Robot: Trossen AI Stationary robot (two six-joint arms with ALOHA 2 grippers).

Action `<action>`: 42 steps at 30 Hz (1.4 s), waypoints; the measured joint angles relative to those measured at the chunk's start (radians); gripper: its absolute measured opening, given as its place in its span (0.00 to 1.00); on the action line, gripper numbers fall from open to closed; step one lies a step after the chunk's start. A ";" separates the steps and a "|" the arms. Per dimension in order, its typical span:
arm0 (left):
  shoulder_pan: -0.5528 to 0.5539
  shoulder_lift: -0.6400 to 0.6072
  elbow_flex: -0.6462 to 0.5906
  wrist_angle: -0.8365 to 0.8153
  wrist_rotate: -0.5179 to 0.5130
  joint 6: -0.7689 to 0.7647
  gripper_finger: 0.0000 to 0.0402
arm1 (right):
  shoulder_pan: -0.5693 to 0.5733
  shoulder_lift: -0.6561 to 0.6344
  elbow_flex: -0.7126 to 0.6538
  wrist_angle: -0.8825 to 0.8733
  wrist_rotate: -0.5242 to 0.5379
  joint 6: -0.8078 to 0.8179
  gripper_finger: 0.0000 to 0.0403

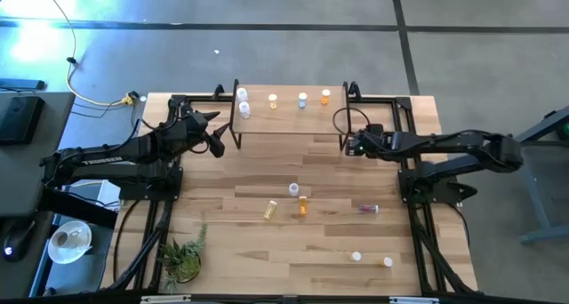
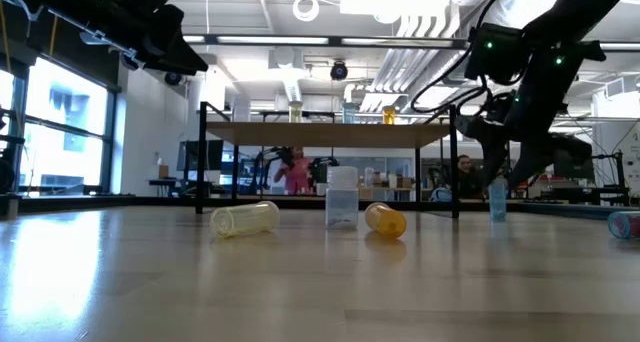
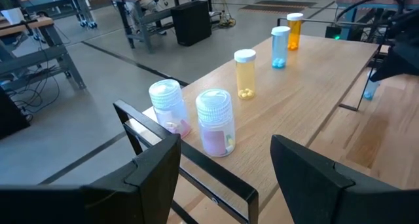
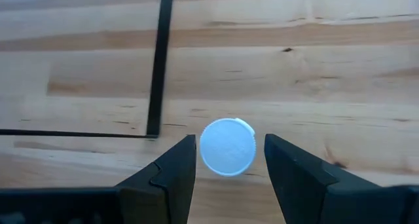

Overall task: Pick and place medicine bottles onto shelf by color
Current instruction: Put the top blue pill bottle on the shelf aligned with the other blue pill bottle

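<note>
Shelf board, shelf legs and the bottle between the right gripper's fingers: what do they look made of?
Shelf board: light wood or wood-look, visible grain, matte. Shelf legs: thin black bars, probably painted metal. Bottle: bluish translucent body, likely plastic; its pale ridged cap, between the right gripper's fingers, also looks plastic.

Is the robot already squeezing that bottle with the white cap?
No, the right end effector sits open around the bottle, with gaps showing on both sides.

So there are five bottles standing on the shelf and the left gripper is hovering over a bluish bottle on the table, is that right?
Not quite. It is the right gripper that hovers over the bluish bottle on the table, fingers open on either side of its cap, as the right wrist view shows. The left gripper is open at the shelf end. Five bottles do stand on the shelf.
</note>
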 joint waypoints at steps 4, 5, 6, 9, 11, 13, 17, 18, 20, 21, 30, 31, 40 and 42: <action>0.000 0.000 0.000 0.000 0.000 0.000 0.57 | 0.000 0.015 0.000 0.001 -0.002 0.000 0.43; 0.000 0.000 0.000 0.000 0.000 0.000 0.57 | 0.000 0.015 0.000 0.002 -0.002 0.000 0.42; 0.000 0.000 0.000 0.000 0.000 0.000 0.57 | 0.000 0.015 0.000 0.002 -0.002 0.000 0.41; 0.000 0.000 0.000 0.000 0.000 0.000 0.57 | 0.000 0.014 0.000 0.002 -0.002 0.000 0.36; 0.000 0.000 0.000 0.000 0.000 0.000 0.57 | 0.000 0.014 0.000 0.002 -0.002 0.000 0.31; 0.000 0.000 0.000 0.000 0.000 0.000 0.57 | 0.000 0.014 0.000 0.002 -0.001 -0.006 0.27; 0.000 0.000 0.000 0.000 0.000 0.000 0.57 | 0.000 0.013 0.000 0.003 -0.001 -0.008 0.23; 0.000 0.000 0.000 0.000 0.000 0.000 0.57 | 0.000 0.012 0.000 0.002 -0.002 -0.008 0.23; 0.000 0.000 0.000 0.000 0.000 0.000 0.57 | 0.000 0.012 0.000 0.002 -0.002 -0.008 0.23; 0.000 0.000 0.000 0.000 0.000 0.000 0.57 | 0.000 0.010 0.000 0.002 -0.004 -0.008 0.23; 0.000 0.000 0.000 0.000 0.000 0.000 0.57 | 0.000 -0.078 0.023 -0.010 -0.006 -0.035 0.24; 0.000 0.000 0.000 0.000 0.000 0.000 0.57 | 0.000 -0.089 0.036 -0.021 0.000 -0.039 0.24; 0.000 0.000 0.000 0.000 0.000 0.000 0.57 | -0.007 -0.119 0.267 -0.291 0.099 -0.124 0.24; 0.000 0.000 0.000 -0.001 0.000 0.000 0.57 | -0.019 -0.119 0.324 -0.335 0.117 -0.142 0.24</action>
